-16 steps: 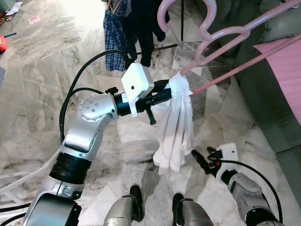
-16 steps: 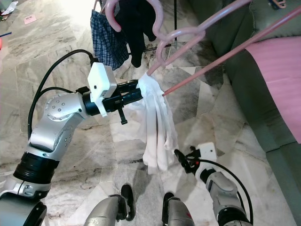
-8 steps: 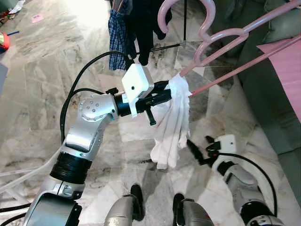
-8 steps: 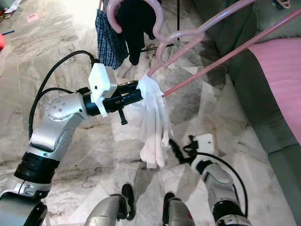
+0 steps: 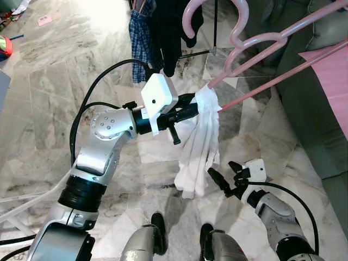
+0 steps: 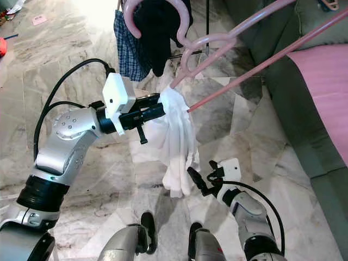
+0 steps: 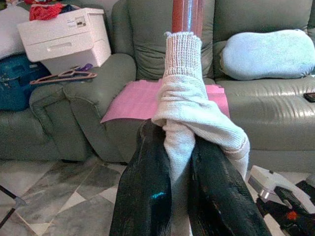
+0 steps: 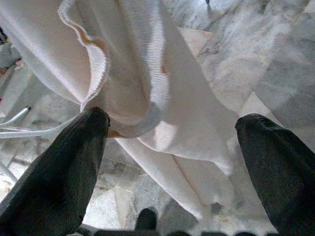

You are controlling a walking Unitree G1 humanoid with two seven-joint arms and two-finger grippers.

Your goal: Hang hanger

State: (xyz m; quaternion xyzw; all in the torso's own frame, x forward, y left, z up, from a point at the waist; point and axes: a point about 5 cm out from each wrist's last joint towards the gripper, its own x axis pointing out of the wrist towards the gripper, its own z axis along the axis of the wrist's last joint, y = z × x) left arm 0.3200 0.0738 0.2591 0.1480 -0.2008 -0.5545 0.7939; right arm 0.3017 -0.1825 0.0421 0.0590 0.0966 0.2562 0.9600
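Observation:
A pink hanger slants from the upper right down to the middle. A white knitted garment is bunched on its lower end and hangs toward the floor. My left gripper is shut on the top of that garment at the hanger's tip; in the left wrist view the black fingers pinch the white knit under the hanger bar. My right gripper is open, low down beside the garment's hem. In the right wrist view its fingers stand wide apart with the cloth ahead.
A clothes rack with a plaid garment and a dark one stands behind. A green sofa with a pink cloth runs along the right. My feet stand on the marble floor.
My right gripper has risen and moved left, up to the garment's lower end. The left gripper keeps its hold in the same place.

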